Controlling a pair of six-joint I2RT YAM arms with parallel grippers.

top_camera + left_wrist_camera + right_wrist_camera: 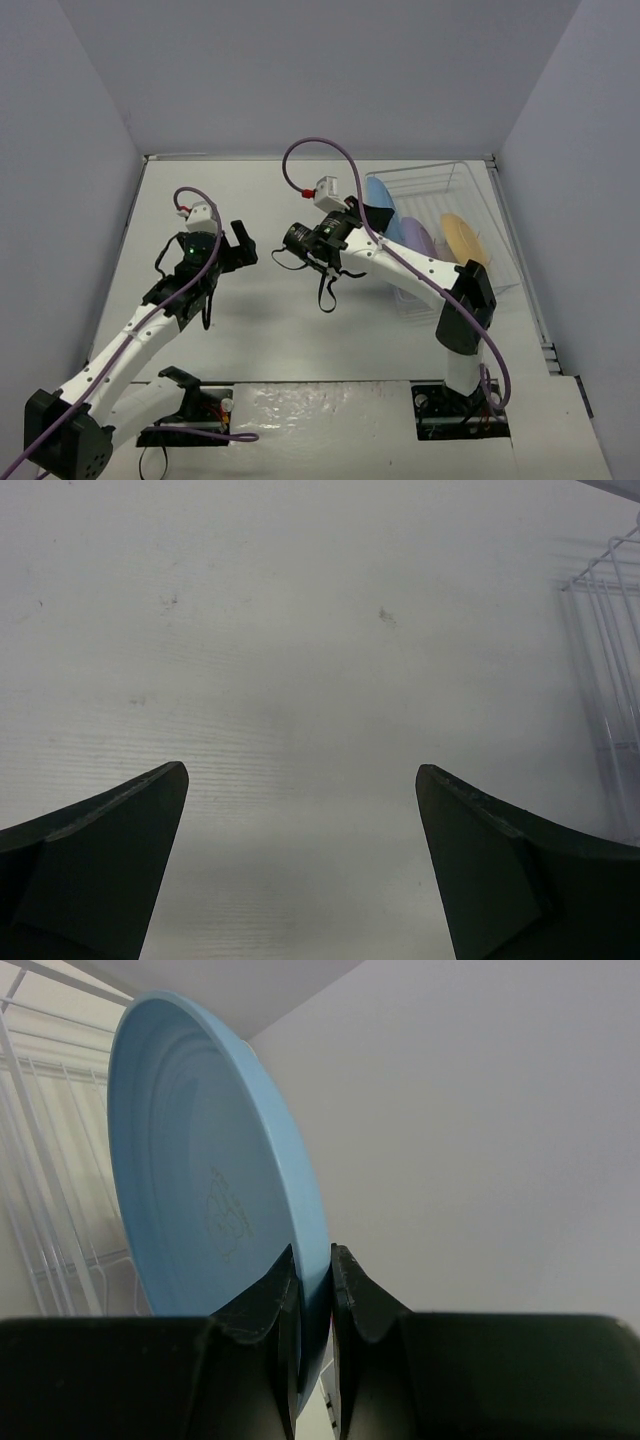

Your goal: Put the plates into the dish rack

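My right gripper (362,213) is shut on the rim of the blue plate (379,192) and holds it on edge at the left end of the wire dish rack (450,185). In the right wrist view the two fingers pinch the blue plate (210,1200) at its lower edge, with the rack wires (40,1170) behind it on the left. The lavender plate (412,238) and the orange-yellow plate (462,240) stand in the rack to the right. My left gripper (240,250) is open and empty over bare table, left of the rack; its fingers (110,850) are spread wide.
Grey walls enclose the table on the left, back and right. The rack's far-left corner (610,660) shows at the right edge of the left wrist view. Purple cables loop over both arms.
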